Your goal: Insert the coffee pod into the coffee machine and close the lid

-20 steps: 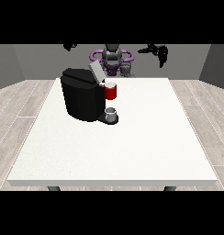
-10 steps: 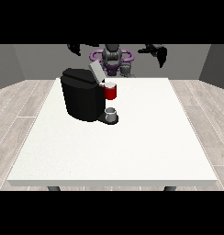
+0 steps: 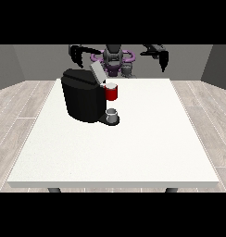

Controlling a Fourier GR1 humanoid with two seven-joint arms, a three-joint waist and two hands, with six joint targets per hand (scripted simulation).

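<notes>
Since the earlier frame we note the hand at the view's left drawn inward; hand at the view's right (image 3: 162,58) and left (image 3: 78,54) hold nothing, finger state indiscernible. Coffee pod (image 3: 112,92) sits at the coffee machine (image 3: 83,95), lid (image 3: 97,72) raised; we judge it light, rigid, best taken by its sides.

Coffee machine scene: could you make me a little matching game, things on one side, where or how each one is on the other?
Things:
1. coffee machine
2. lid
3. small grey cup
4. hand at the view's right

Places or states:
A. raised above the table's far edge, holding nothing
B. tilted up, open
C. black, on the white table left of the middle
D. on the machine's base, below the red part

Pairs: 1-C, 2-B, 3-D, 4-A
</notes>
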